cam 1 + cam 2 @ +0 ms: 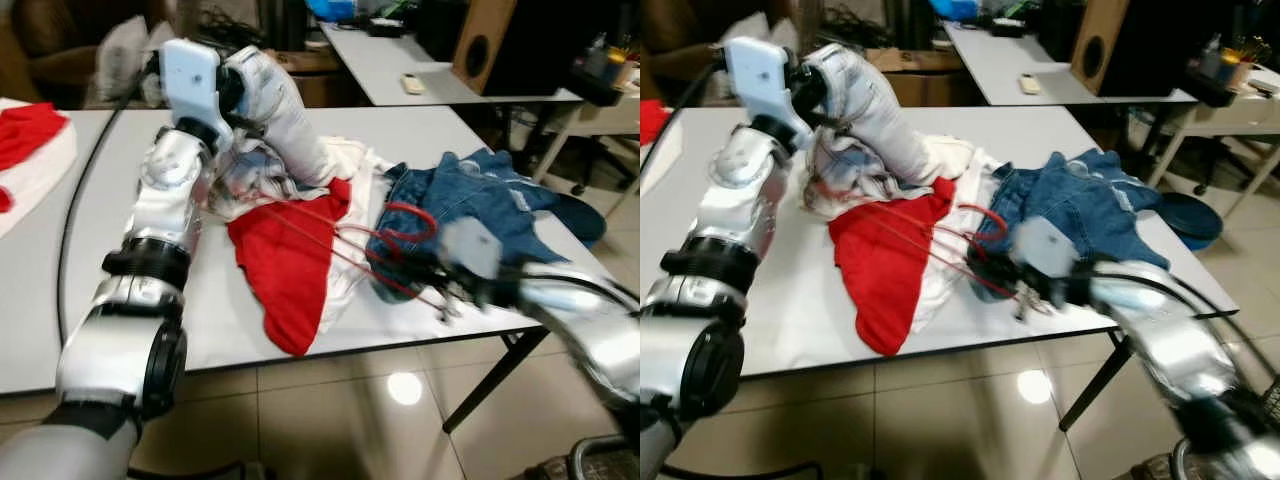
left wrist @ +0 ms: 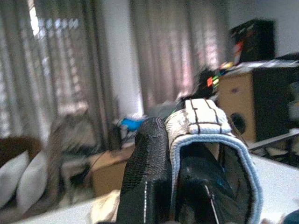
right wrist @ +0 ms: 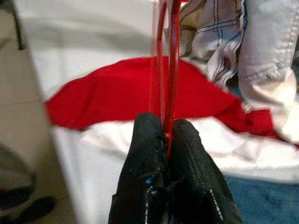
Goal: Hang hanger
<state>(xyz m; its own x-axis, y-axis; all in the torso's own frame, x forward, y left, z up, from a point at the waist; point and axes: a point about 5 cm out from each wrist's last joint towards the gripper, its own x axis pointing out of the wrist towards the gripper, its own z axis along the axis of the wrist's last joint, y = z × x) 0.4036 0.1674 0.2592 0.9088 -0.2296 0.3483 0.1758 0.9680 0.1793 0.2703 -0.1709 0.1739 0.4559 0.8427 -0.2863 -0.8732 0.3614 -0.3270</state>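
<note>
Right wrist view: right gripper (image 3: pixel 167 135) clamps red hanger (image 3: pixel 166 70) over white table (image 1: pixel 90 250) w/ clothes (tiled floor (image 1: pixel 340 420))

The left hand (image 2: pixel 187 186) has its black fingers (image 2: pixel 145 177) closed on a light garment's blue-edged hem (image 2: pixel 205 135). Curtains (image 2: pixel 70 70) and a speaker (image 2: pixel 236 109) stand blurred behind.

Bare worktop (image 1: pixel 90 260) lay open left of the red cloth (image 1: pixel 290 265); the denim heap (image 1: pixel 480 195) (rumpled, near the right edge) blocked that side.
</note>
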